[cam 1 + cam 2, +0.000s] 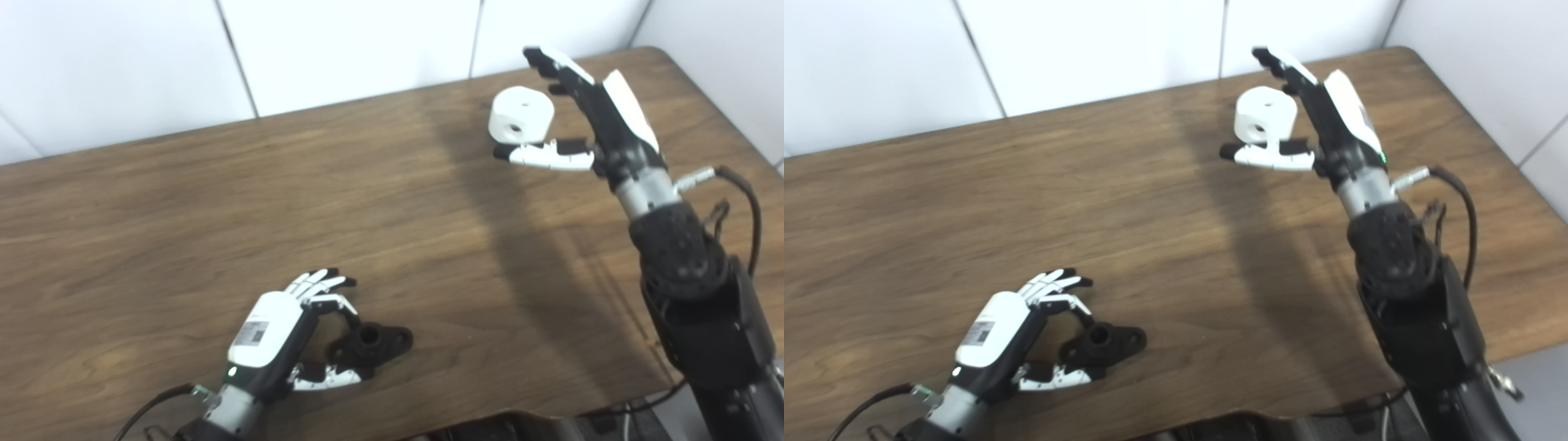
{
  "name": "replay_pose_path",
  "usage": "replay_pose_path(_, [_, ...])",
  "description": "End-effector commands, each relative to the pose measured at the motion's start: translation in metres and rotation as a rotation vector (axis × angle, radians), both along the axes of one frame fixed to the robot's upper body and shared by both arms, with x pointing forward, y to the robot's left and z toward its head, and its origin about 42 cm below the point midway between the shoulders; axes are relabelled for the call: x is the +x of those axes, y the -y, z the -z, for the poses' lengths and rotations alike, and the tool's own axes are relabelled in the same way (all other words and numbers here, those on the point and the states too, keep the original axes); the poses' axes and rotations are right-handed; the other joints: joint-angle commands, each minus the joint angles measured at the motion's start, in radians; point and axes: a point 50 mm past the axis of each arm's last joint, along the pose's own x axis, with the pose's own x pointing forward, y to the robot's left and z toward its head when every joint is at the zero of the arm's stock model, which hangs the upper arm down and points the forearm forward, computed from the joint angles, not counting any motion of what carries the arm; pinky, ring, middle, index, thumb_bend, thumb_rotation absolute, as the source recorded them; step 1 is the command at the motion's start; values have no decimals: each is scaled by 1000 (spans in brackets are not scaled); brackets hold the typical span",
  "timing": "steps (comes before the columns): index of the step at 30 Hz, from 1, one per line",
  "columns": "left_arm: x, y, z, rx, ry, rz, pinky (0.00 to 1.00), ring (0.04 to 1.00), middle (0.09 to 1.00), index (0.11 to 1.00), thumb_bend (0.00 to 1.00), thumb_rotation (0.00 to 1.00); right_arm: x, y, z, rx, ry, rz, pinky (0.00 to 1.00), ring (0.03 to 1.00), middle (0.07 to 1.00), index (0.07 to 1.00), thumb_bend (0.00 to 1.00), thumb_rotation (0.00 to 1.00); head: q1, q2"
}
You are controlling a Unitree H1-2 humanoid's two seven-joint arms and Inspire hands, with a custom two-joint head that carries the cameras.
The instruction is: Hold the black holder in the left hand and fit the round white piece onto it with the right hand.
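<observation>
Black holder (370, 344), white round piece (521, 114), brown wood-grain table (184, 208)

holder (370, 345) near left, round piece (521, 114) far right

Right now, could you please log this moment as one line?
left hand: thumb and index finger on holder | right hand: open by white piece | not fitted

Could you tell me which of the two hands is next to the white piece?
The right hand, far across the table, with the round white piece between its spread fingers. The left hand is at the black holder.
</observation>
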Motion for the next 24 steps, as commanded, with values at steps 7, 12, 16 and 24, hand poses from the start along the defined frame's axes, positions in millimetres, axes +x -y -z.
replay_pose_path(7, [-9,-19,24,85,-81,-7,920,923,846,493,506,62,40,16,-31,-157,28,57,855,929,912,897,811,309,-18,-35])
replay_pose_path(12, [-11,-22,28,82,-78,-9,916,926,848,493,506,61,61,26,-33,-187,-8,89,830,947,922,898,818,292,-21,-60])
replay_pose_path(16, [-13,-22,28,94,-74,-11,914,928,849,493,506,61,78,33,-35,-208,-46,110,835,962,923,899,826,286,-22,-66])
replay_pose_path(24, [-15,-22,30,102,-69,-9,912,925,843,492,507,61,108,43,-40,-271,-136,144,841,971,932,909,835,309,-25,-71])
